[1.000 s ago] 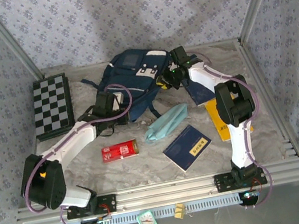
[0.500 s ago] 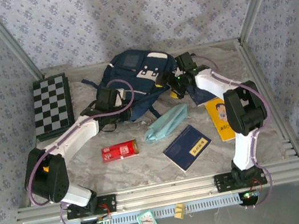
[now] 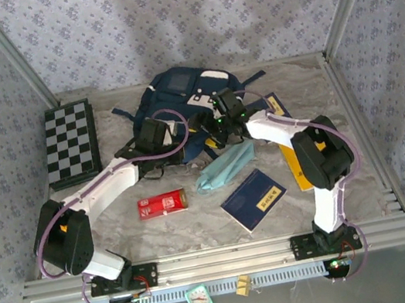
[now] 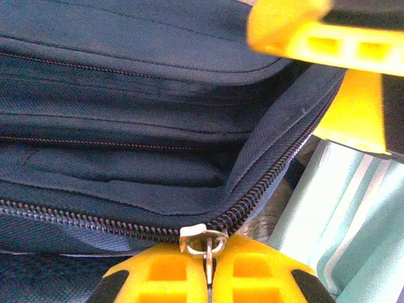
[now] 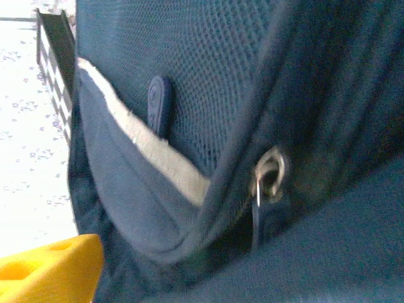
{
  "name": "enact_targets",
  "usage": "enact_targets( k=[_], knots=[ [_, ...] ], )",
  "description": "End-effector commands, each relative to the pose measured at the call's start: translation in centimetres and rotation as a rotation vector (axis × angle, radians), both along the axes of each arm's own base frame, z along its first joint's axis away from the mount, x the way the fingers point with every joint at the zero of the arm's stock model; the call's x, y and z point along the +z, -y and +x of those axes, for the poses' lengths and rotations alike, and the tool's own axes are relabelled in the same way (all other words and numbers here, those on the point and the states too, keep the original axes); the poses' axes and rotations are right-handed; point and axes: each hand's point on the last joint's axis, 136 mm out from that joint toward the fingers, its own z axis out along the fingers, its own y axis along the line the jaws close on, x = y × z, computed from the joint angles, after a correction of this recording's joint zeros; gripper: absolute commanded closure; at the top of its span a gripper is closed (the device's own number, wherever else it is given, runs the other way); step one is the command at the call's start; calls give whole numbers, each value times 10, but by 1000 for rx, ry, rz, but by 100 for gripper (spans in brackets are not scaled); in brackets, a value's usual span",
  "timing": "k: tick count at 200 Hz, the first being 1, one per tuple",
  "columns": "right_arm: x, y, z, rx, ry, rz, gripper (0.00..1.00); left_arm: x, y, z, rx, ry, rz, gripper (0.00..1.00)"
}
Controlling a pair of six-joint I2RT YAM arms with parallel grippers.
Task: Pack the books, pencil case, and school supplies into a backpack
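Black and white squares cover the chequered board (image 3: pixel 69 142), which lies flat at the far left of the desk (image 3: pixel 193 231); it is well apart from the other things.

Next to the right, the left gripper (image 4: pixel 208 268) is at the near edge of the backpack (image 3: pixel 176 93); its jaws are clenched on the metal zip pull (image 4: pixel 205 240), and the pull's tab stands in the thin gap between the two yellow fingers (image 4: pixel 164 274). From the pull the zip runs open up and to the right, and dark lining shows inside.

In front of this arm the red box (image 3: pixel 161 203) lies flat on the desk, apart from the backpack.

The backpack itself lies at the far middle of the desk. The teal pencil case (image 3: pixel 225 167) lies slanted just in front of it; in the left wrist view it is just beside the zip edge.

The navy book (image 3: pixel 253 199) lies flat near the front, just beside the pencil case.

The right gripper (image 3: pixel 215 126) is at the backpack's right side; its jaws are released and stand wide, and in the left wrist view the zip edge passes between its yellow fingers (image 4: pixel 284 25); they grasp nothing that I can see.

Further right, a second navy book (image 3: pixel 274 103) shows partly behind the right arm; the yellow book (image 3: pixel 295 166) lies partly under that arm.
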Motion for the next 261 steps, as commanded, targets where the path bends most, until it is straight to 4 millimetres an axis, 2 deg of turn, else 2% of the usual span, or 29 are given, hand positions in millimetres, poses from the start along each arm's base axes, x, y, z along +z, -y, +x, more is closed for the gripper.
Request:
enact_targets(
  k=[1, 34, 51, 61, 78, 103, 126, 159, 182, 200, 207, 222, 229, 236, 261],
  knots=[
    [-4, -3, 21, -35, 36, -28, 24, 31, 18, 8, -21, 76, -79, 100],
    [-10, 4, 26, -22, 56, -90, 47, 31, 13, 5, -24, 81, -65, 100],
    [-9, 12, 27, -15, 72, -119, 61, 30, 10, 1, -22, 76, -57, 100],
    [-8, 20, 28, -14, 83, -139, 73, 29, 7, 0, -20, 73, -49, 100],
    [-2, 31, 33, -14, 105, -159, 87, 28, 0, -3, -11, 70, -38, 100],
    [9, 49, 40, -22, 152, -193, 96, 24, -19, -5, 44, 54, -44, 100],
    [19, 58, 50, -30, 174, -171, 100, 21, -37, -6, 87, 48, -58, 100],
    [31, 71, 68, -19, 202, -172, 100, 15, -60, -8, 114, 28, -17, 100],
    [31, 82, 84, -13, 200, -205, 100, 11, -72, -7, 145, 10, 1, 100],
    [28, 83, 100, 5, 218, -247, 100, 15, -62, -6, 121, 3, -39, 100],
    [21, 85, 102, 17, 193, -273, 100, 17, -57, -6, 110, -1, -59, 100],
    [20, 82, 106, 50, 182, -286, 97, 23, -39, -5, 75, 9, -73, 100],
    [22, 80, 106, 59, 183, -278, 92, 26, -28, -6, 48, 24, -66, 100],
    [25, 79, 104, 64, 192, -267, 83, 27, -19, -7, 32, 36, -51, 100],
    [36, 79, 85, 92, 197, -252, 53, 26, -3, 4, 52, 35, -84, 100]
  ],
)
